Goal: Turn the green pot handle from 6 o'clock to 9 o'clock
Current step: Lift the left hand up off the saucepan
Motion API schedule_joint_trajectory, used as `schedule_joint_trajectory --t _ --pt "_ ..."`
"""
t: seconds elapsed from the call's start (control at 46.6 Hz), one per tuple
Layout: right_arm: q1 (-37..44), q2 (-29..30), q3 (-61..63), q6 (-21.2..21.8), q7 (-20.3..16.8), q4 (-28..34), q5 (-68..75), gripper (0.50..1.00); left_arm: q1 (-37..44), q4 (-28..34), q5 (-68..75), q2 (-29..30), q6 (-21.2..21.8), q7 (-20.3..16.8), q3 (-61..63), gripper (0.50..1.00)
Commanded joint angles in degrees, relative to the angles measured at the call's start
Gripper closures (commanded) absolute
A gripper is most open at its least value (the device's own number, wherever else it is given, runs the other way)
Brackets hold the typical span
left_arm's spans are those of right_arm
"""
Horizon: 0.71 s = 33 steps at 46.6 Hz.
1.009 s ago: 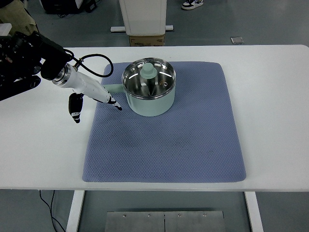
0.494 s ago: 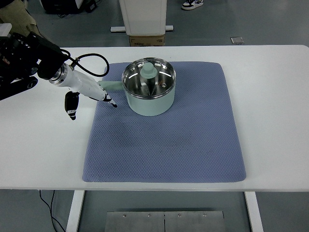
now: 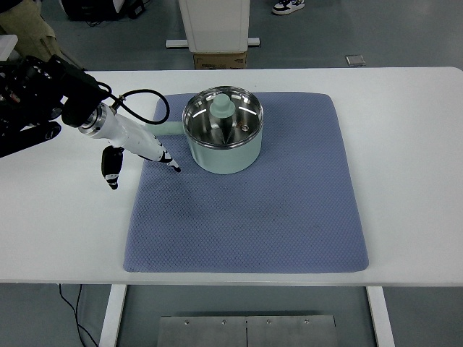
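Pot [image 3: 223, 141] on mat [image 3: 246, 210] near the desk's far edge, handle [image 3: 165, 129] pointing toward the left edge. My left hand [image 3: 141, 148] hangs beside it, fingers loosely extended, holding nothing; a sideways brush could knock the handle off position.

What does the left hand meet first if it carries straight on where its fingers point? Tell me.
Probably the blue quilted mat: the left hand points down-right, its fingertips to the left of the mint-green metal pot. Height is unclear from above.
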Motion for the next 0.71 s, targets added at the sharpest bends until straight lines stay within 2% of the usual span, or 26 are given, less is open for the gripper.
schedule_joint_trajectory --t 0.0,0.215,0.687 --pt "0.0 0.0 0.0 0.0 0.0 0.0 0.0 0.5 0.3 -1.6 -1.1 -0.1 -0.3 -0.1 -0.1 0.5" --pt "0.0 0.0 0.0 0.0 0.0 0.0 0.0 0.5 1.5 -5.0 -8.8 -0.4 -1.3 -0.4 -0.1 0.5" --pt "0.0 0.0 0.0 0.0 0.0 0.0 0.0 0.5 3.1 -5.7 -19.5 -2.3 -1.2 -1.0 -3.1 0.5"
